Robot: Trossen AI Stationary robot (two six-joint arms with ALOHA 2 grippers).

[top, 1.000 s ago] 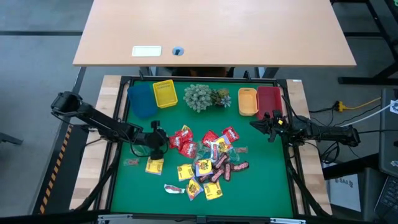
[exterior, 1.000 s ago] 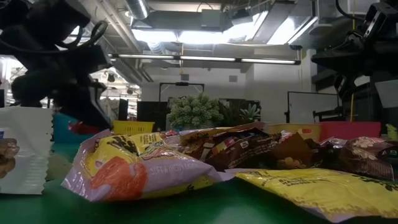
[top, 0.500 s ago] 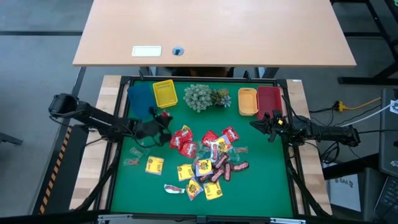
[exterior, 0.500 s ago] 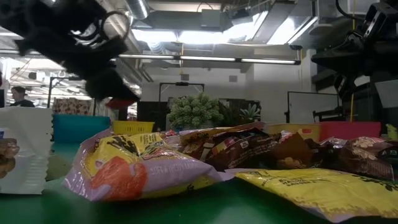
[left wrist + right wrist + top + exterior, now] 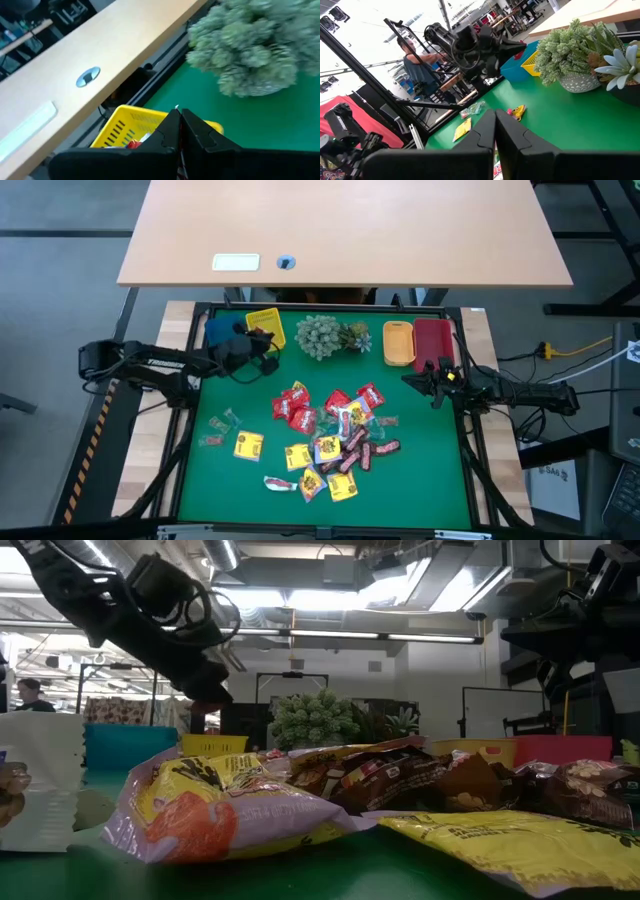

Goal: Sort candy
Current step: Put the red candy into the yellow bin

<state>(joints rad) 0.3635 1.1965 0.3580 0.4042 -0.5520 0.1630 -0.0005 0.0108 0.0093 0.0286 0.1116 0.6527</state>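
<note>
Candy [image 5: 330, 442] lies heaped on the green mat in front of the left hand [image 5: 262, 343], which pinches a red sweet [image 5: 133, 144] over the yellow bin [image 5: 264, 328]; releasing early could miss it. Right hand [image 5: 432, 380] waits, pressed together.

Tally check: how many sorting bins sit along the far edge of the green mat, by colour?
Blue bin: 1
Yellow bin: 1
Orange bin: 1
Red bin: 1
Total: 4
</note>
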